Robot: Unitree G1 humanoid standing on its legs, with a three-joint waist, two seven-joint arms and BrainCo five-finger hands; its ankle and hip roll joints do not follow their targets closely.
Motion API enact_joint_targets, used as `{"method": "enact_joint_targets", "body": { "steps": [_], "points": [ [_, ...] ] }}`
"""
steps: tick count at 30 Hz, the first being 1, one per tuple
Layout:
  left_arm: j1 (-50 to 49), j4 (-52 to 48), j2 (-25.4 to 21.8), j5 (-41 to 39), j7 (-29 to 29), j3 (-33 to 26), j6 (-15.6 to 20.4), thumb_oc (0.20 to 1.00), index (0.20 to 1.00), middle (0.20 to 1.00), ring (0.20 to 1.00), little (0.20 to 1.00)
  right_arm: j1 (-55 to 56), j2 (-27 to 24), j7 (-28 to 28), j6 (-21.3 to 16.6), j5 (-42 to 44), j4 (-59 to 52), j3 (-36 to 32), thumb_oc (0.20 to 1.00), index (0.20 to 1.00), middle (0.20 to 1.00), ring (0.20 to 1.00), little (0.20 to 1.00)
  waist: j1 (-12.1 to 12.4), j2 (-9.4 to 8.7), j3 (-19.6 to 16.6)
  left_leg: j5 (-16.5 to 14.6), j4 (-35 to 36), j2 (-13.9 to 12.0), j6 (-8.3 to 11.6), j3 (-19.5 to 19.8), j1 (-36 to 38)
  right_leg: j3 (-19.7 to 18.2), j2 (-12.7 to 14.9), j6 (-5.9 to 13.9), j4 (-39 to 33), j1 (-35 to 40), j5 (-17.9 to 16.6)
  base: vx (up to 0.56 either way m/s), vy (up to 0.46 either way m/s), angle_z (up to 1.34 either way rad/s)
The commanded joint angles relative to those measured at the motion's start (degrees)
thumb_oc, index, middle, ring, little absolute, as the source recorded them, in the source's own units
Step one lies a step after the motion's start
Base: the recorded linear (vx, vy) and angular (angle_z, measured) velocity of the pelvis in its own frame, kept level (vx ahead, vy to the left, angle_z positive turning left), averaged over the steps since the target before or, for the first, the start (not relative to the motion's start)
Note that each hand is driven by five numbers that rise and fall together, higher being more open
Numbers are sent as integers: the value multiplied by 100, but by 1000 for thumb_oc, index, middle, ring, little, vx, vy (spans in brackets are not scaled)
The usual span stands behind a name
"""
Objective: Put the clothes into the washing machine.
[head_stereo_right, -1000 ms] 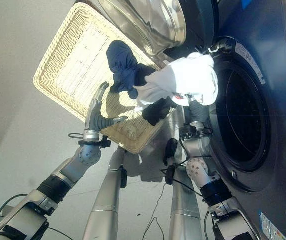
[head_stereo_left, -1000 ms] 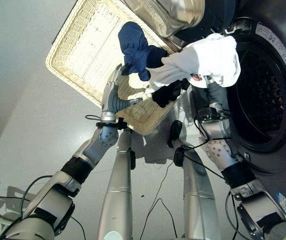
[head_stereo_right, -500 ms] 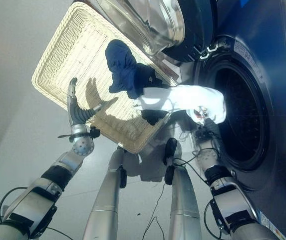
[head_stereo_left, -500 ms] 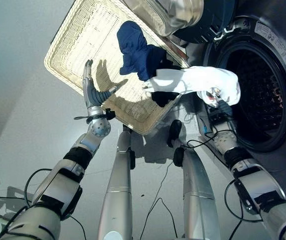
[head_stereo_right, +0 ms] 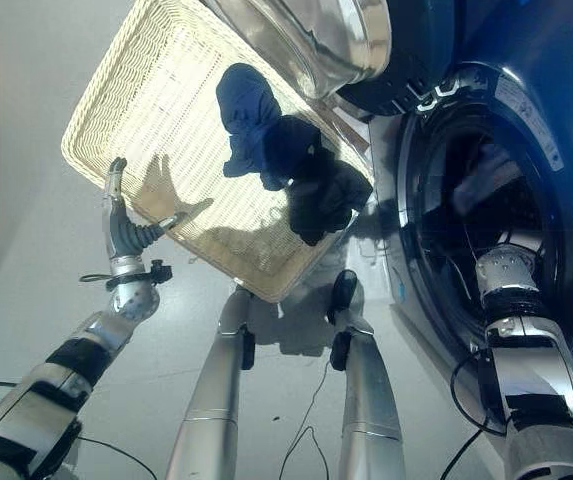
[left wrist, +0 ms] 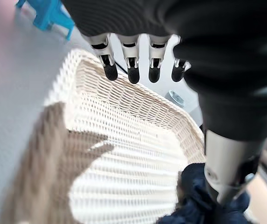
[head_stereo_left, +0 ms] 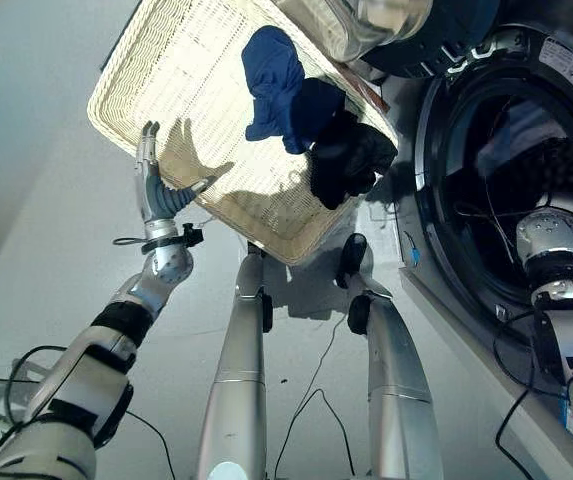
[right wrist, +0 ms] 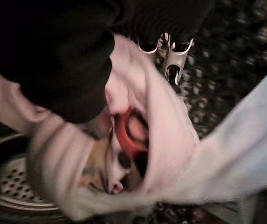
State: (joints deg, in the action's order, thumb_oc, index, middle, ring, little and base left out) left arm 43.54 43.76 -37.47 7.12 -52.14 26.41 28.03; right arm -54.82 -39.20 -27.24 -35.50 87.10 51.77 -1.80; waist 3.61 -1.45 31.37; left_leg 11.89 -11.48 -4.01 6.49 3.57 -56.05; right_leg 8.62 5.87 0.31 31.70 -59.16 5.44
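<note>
two dark garments in woven basket, left robot hand relaxed, right robot hand grasping white cloth

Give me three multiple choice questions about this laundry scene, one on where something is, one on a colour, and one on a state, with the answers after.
1. Where is the right hand?
A. inside the washing machine drum
B. over the wicker basket
C. resting on the floor

2. What colours are the clothes left in the wicker basket?
A. red and yellow
B. blue and black
C. white and green

3. How is the left hand held?
A. curled round a garment
B. gripping the basket rim
C. open, fingers straight, holding nothing

Answers:
1 A, the right wrist view shows it among the white garment with the perforated washing machine drum behind.
2 B, a blue garment lies beside a black garment.
3 C, its fingers reach straight out above the basket.
</note>
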Motion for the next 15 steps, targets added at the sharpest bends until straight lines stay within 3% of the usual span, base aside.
{"method": "enact_joint_targets", "body": {
  "steps": [1, 3, 5, 6, 8, 10, 11, 15],
  "points": [
    [553, 153, -187, 591, -144, 61, -13, 1000, 1000, 1000, 1000, 1000, 251, -1356, 379, 202, -475, 182, 9, 1000, 1000, 1000, 1000, 1000, -264, -342, -157, -900, -663, 295, -86, -42, 94, 80, -278, 735, -972, 347, -990, 0, 0, 0],
    [946, 387, -206, 693, -60, 308, -60, 1000, 1000, 1000, 1000, 1000, 43, -1351, 560, 499, -660, 675, 214, 1000, 1000, 1000, 1000, 1000, -243, -305, -157, -899, -665, 327, -101, -21, 117, 94, -258, 728, -955, 350, -977, 10, -3, 3],
    [1263, 479, -168, 683, -25, 553, -119, 1000, 1000, 1000, 1000, 1000, -248, -1263, 271, 640, -1417, 967, 578, 1000, 1000, 1000, 1000, 1000, -213, -239, -157, -894, -649, 363, -117, -15, 128, 109, -233, 731, -964, 335, -991, 0, 0, 0],
    [1383, 493, -139, 709, -28, 647, -146, 1000, 1000, 1000, 1000, 1000, -408, -1220, -216, 822, -1943, 1064, 758, 1000, 1000, 1000, 1000, 1000, -200, -204, -157, -892, -666, 382, -121, -23, 103, 116, -218, 729, -962, 313, -987, 0, 0, 0],
    [1390, 501, -137, 709, -30, 639, -145, 1000, 1000, 1000, 1000, 1000, -431, -1211, -293, 836, -2005, 1035, 768, 1000, 1000, 1000, 1000, 1000, -209, -198, -157, -894, -669, 382, -122, -22, 94, 117, -218, 729, -960, 305, -986, 0, 0, 0],
    [1588, 562, -86, 688, -40, 824, -170, 1000, 1000, 1000, 1000, 1000, -677, -1140, -862, 1293, -2916, 1276, 1151, 1000, 1000, 1000, 1000, 1000, -175, -152, -157, -878, -658, 413, -136, -13, 89, 133, -199, 733, -984, 298, -1003, 0, 0, 0],
    [1692, 566, -40, 732, -26, 899, -215, 1000, 1000, 1000, 1000, 1000, -858, -1088, -1207, 1820, -3446, 1493, 1437, 1000, 1000, 1000, 1000, 1000, -145, -104, -157, -871, -652, 419, -145, -26, 58, 157, -181, 738, -966, 270, -990, 0, 0, 0],
    [1896, 586, -32, 718, -4, 1033, -260, 1000, 1000, 1000, 1000, 1000, -1170, -1005, -1162, 2902, -3919, 1810, 1952, 1000, 1000, 1000, 1000, 1000, -121, -64, -157, -858, -642, 429, -156, -29, 6, 167, -178, 740, -997, 226, -1014, -19, -5, 5]
  ]
}}
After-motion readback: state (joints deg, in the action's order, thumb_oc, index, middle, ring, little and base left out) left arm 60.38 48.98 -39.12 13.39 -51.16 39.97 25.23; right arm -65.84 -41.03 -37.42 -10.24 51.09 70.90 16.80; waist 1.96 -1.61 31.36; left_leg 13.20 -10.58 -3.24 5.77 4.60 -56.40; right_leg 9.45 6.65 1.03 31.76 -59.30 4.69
